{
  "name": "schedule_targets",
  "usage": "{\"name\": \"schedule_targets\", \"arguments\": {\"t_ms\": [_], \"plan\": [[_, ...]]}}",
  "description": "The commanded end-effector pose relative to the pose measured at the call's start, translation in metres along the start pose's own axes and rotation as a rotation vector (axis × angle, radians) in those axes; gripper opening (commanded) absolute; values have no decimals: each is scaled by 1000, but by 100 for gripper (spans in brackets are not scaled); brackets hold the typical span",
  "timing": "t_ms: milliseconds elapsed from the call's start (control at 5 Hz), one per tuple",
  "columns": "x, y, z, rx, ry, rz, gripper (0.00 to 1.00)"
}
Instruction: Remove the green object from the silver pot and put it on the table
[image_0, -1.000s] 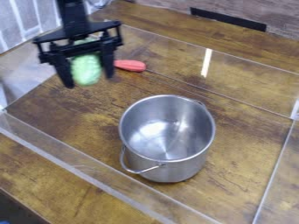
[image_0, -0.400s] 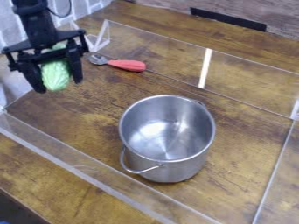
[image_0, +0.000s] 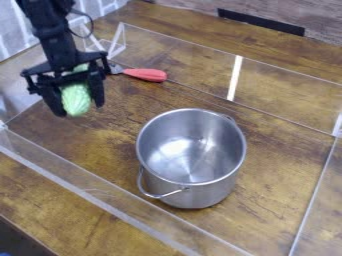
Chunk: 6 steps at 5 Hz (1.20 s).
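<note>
The green object (image_0: 78, 100), a small bumpy light-green toy vegetable, hangs between the black fingers of my gripper (image_0: 76, 97), which is shut on it. The gripper hovers low over the left part of the dark wood table (image_0: 267, 90), to the left of the silver pot (image_0: 191, 156). That shiny round pot stands upright in the middle front, nothing inside it, its thin wire handle lying at its front edge. The black arm rises from the gripper toward the top left corner.
A red-handled tool (image_0: 139, 73) lies on the table behind and to the right of the gripper. Clear acrylic walls (image_0: 238, 77) border the tabletop. A dark slot sits at the back edge.
The gripper, still holding the green object, swung out to the far left, then came back a little to the right and sank lower toward the table. The pot has stayed put.
</note>
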<state>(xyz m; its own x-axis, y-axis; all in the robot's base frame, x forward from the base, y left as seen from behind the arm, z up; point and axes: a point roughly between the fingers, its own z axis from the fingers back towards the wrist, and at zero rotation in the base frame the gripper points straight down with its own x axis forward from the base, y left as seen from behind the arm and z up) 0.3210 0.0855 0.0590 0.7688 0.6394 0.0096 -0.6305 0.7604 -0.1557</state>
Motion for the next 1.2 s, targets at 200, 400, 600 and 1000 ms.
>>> {"name": "schedule_targets", "arguments": {"t_ms": [200, 400, 600, 1000], "plan": [[25, -23, 12, -41, -58, -120, 100], [23, -13, 7, -35, -48, -136, 100], [25, -18, 25, -51, -72, -71, 100], [29, -25, 59, -94, -114, 28, 100]]}}
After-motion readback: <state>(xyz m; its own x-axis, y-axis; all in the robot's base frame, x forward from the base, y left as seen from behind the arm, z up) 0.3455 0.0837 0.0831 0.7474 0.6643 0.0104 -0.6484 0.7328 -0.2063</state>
